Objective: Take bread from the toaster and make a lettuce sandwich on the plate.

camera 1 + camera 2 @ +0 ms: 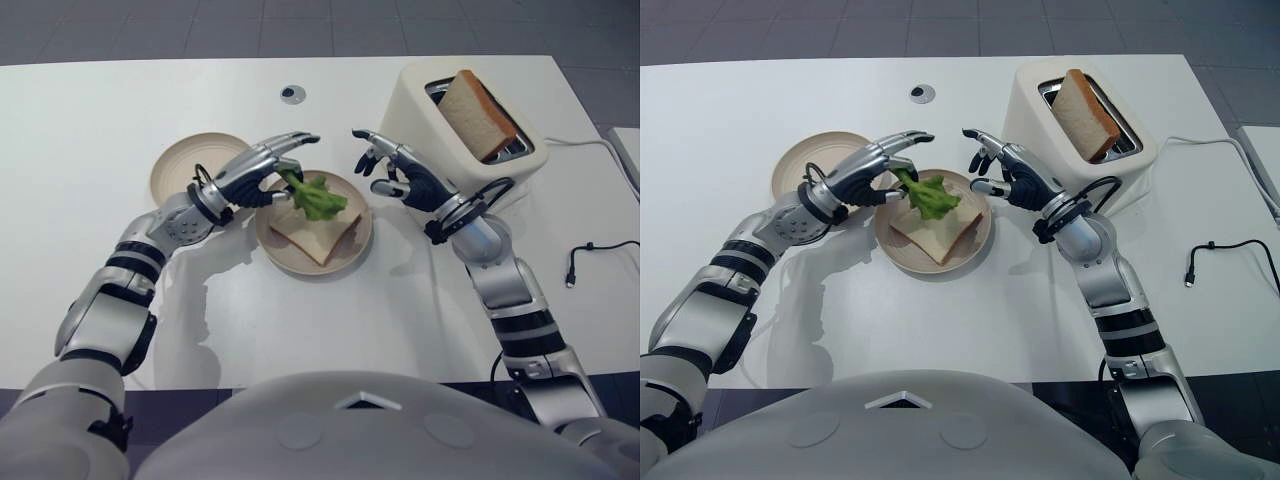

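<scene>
Green ruffled lettuce leaf (318, 197): light, limp and easily torn. The left hand (248, 178) has its fingers clamped on the stem, holding it over the white bread slice (318, 238) on the round beige plate (364, 235).

Second slice (478, 112): soft and probably crushable, upright in the cream toaster (420, 115). Best lifted by its top edge.

Right hand (405, 178): fingers apart and empty, between plate and toaster.

Spare beige plate (185, 165) just beside.

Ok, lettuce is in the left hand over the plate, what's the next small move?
Probably lower the left hand a little and release the lettuce onto the bread slice on the plate; the leaf is pinched in the hand right over that slice.
</scene>
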{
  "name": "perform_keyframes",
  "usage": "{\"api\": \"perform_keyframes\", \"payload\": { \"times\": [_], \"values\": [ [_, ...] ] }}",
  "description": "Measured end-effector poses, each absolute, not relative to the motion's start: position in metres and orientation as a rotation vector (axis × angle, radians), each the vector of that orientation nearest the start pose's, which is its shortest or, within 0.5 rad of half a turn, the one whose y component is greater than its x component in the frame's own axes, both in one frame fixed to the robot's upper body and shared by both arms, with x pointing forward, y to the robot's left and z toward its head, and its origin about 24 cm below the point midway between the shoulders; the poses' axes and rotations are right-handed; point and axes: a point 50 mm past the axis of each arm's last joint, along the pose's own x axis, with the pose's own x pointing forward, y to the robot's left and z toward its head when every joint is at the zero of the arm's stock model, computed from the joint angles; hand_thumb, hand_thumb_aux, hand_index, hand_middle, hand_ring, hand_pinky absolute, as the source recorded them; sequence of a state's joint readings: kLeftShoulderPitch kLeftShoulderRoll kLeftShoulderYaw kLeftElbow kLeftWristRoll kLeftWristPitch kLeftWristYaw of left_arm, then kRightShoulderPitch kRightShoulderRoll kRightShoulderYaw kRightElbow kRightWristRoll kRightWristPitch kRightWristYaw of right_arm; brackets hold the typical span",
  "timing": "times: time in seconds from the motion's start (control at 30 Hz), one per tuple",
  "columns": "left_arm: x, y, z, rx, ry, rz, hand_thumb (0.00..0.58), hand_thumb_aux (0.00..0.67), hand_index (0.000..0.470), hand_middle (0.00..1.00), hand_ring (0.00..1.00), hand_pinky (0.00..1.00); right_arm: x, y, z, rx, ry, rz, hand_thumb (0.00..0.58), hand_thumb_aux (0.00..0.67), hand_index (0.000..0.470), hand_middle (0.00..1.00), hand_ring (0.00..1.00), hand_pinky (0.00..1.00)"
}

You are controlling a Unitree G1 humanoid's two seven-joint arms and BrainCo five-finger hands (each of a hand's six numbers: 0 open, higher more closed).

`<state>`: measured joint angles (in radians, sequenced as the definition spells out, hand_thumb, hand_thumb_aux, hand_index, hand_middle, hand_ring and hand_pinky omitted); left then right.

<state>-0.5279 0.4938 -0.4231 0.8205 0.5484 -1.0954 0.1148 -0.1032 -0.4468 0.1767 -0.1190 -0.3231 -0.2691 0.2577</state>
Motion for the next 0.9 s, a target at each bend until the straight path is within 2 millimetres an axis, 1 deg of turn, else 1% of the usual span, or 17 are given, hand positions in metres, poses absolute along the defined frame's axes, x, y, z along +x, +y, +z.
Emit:
{"api": "perform_keyframes", "payload": {
  "times": [0.07,0.13,0.23,0.3,0.33,0.4,0.57,0.6,0.63,0.73,0.8,0.83,0.87,0.9],
  "values": [
    [0.288,0.134,0.048,0.914,-0.628,-0.832,0.517,0.449,0.315,0.0,0.0,0.0,0.255,-0.148,0.103,-0.801,-0.377,0.528,0.0,0.0,0.0,0.71,0.71,0.71],
    [0.286,0.127,0.037,0.951,-0.582,-0.871,0.493,0.41,0.288,0.0,0.0,0.0,0.254,-0.146,0.1,-0.801,-0.378,0.541,0.0,0.0,0.0,0.71,0.71,0.71],
    [0.287,0.129,0.025,1.023,-0.511,-0.883,0.441,0.342,0.24,0.0,0.0,0.0,0.254,-0.146,0.1,-0.801,-0.378,0.544,0.0,0.0,0.0,0.71,0.71,0.71],
    [0.288,0.13,0.024,1.04,-0.507,-0.874,0.319,0.221,0.155,0.0,0.0,0.0,0.254,-0.147,0.099,-0.801,-0.377,0.545,0.0,0.0,0.0,0.71,0.71,0.71],
    [0.288,0.132,0.024,1.052,-0.505,-0.874,0.275,0.184,0.129,0.0,0.0,0.0,0.254,-0.147,0.099,-0.8,-0.376,0.546,0.0,0.0,0.0,0.71,0.71,0.71],
    [0.288,0.134,0.024,1.06,-0.502,-0.867,0.248,0.163,0.114,0.0,0.0,0.0,0.254,-0.147,0.098,-0.801,-0.373,0.547,0.0,0.0,0.0,0.71,0.71,0.71],
    [0.29,0.136,0.03,1.074,-0.53,-0.851,0.275,0.184,0.129,0.0,0.0,0.0,0.254,-0.147,0.097,-0.801,-0.369,0.553,0.0,0.0,0.0,0.71,0.71,0.71],
    [0.29,0.138,0.031,1.083,-0.534,-0.847,0.297,0.202,0.142,0.0,0.0,0.0,0.254,-0.147,0.097,-0.801,-0.369,0.554,0.0,0.0,0.0,0.71,0.71,0.71],
    [0.291,0.139,0.033,1.089,-0.539,-0.845,0.297,0.202,0.142,0.0,0.0,0.0,0.254,-0.147,0.097,-0.801,-0.37,0.554,0.0,0.0,0.0,0.71,0.71,0.71],
    [0.293,0.144,0.04,1.104,-0.561,-0.817,0.268,0.179,0.125,0.0,0.0,0.0,0.254,-0.147,0.098,-0.794,-0.377,0.557,0.0,0.0,0.0,0.7,0.7,0.7],
    [0.294,0.148,0.044,1.115,-0.569,-0.792,0.241,0.158,0.111,0.0,0.0,0.0,0.251,-0.145,0.103,-0.79,-0.407,0.561,0.0,0.0,0.0,0.58,0.58,0.58],
    [0.295,0.152,0.047,1.126,-0.572,-0.776,0.209,0.134,0.094,0.0,0.0,0.0,0.249,-0.145,0.111,-0.766,-0.441,0.555,0.0,0.0,0.0,0.55,0.55,0.55],
    [0.296,0.156,0.049,1.136,-0.571,-0.759,0.148,0.092,0.065,0.0,0.0,0.0,0.248,-0.149,0.12,-0.748,-0.474,0.533,0.0,0.0,0.0,0.51,0.51,0.51],
    [0.297,0.16,0.051,1.142,-0.571,-0.747,0.049,0.029,0.02,0.0,0.0,0.0,0.247,-0.154,0.127,-0.742,-0.492,0.517,0.0,0.0,0.0,0.33,0.33,0.33]
  ]
}}
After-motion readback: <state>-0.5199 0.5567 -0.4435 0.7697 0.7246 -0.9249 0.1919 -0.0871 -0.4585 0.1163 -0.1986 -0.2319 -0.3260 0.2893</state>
